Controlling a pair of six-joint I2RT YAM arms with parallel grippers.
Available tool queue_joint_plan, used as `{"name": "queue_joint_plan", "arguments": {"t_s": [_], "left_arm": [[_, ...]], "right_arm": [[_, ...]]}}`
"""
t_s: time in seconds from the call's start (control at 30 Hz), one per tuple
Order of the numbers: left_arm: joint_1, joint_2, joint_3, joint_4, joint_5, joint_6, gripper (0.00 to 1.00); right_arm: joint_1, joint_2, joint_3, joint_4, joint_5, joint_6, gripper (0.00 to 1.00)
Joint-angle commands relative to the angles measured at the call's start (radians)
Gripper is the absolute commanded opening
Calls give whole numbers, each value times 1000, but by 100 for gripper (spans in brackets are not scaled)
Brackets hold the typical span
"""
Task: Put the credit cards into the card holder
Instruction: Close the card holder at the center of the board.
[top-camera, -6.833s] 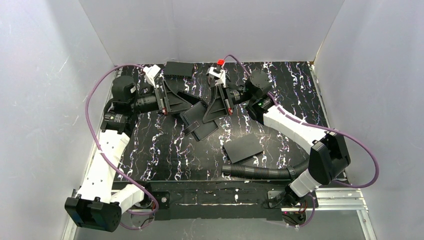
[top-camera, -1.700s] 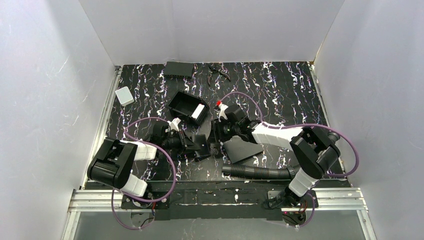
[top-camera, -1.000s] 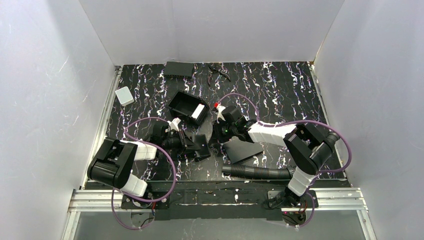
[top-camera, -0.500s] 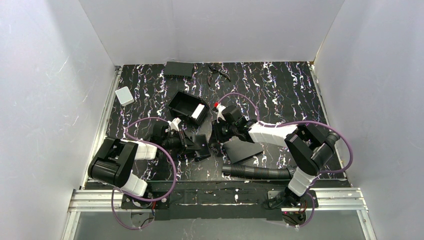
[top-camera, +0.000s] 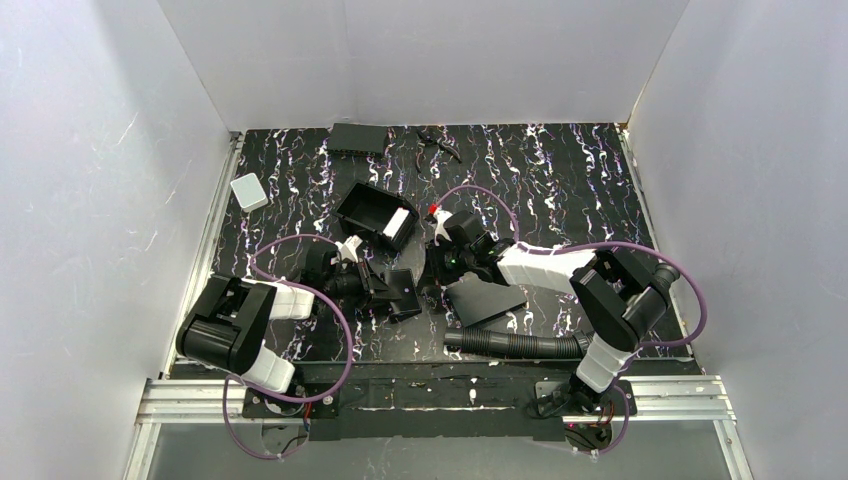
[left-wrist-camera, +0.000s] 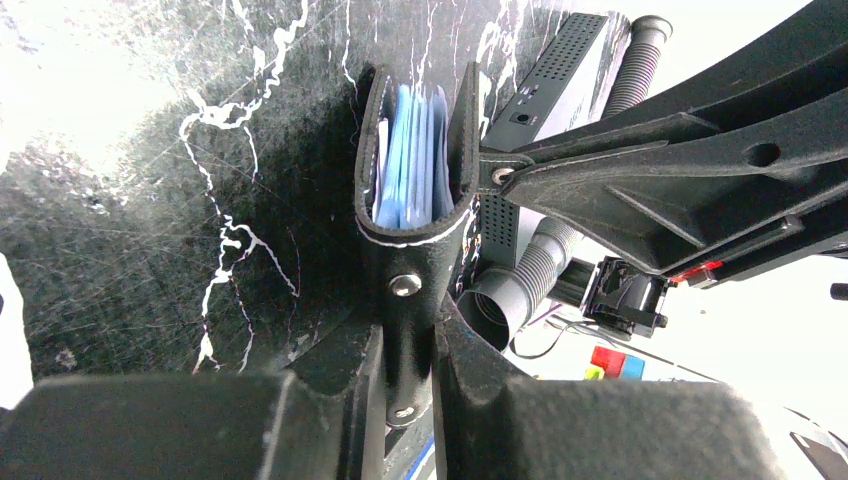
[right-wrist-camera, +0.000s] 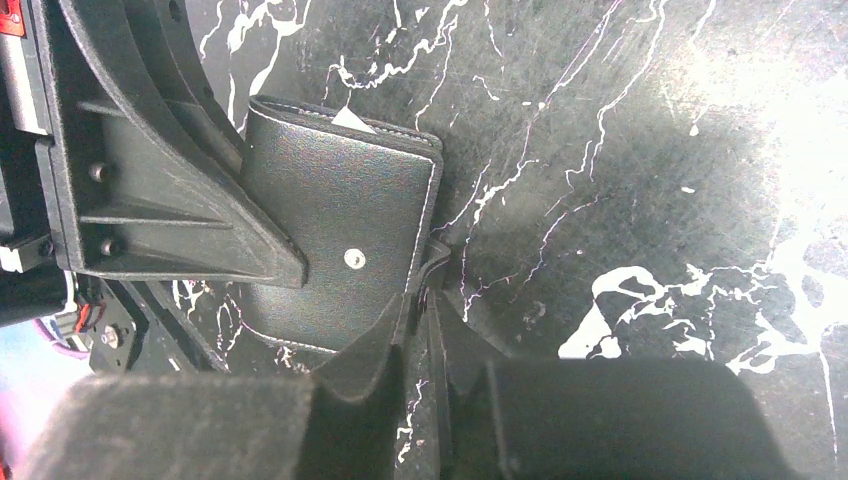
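Gleaming marbled table (top-camera: 560, 180), white walls (top-camera: 440, 60)

One black stitched leather card holder (left-wrist-camera: 410, 270), several pale-blue plastic sleeves (left-wrist-camera: 410, 160), exact number unclear, one small white square box (top-camera: 248, 191), one open black tray (top-camera: 362, 210), one black ribbed hose (top-camera: 515, 346), two flat black rectangular boxes (top-camera: 357, 137)

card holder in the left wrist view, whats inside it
Pale blue plastic sleeves stand on edge between the black walls of the card holder. Their lower parts are hidden by its curved spine, so the count is unclear.
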Motion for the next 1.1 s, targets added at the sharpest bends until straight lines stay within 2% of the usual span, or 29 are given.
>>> {"name": "queue_joint_plan", "arguments": {"t_s": [0.0,0.07,0.17,0.43,0.67,0.87,1.07], "left_arm": [[-1,19,-9,-17,-19,23,0],[0,21,-9,-14,-18,24,0],[0,22,-10,-10,-17,22,0],[0,22,-16,-4,-17,18,0],[0,20,-14,-4,-15,16,0],[0,18,-14,-2,-15,15,0],[-1,15,-18,-1,-16,14,0]], "right_arm": [[1,-56,41,-4,9,-15,22],[0,-59,39,-7,10,-15,26],[-2,-71,35,-7,17,-15,26],[-5,-50,32,12,-9,-13,19],[-5,-42,36,13,-20,-16,28],[-5,-32,38,20,-32,-13,30],[-5,-26,39,26,-40,-10,21]]}}
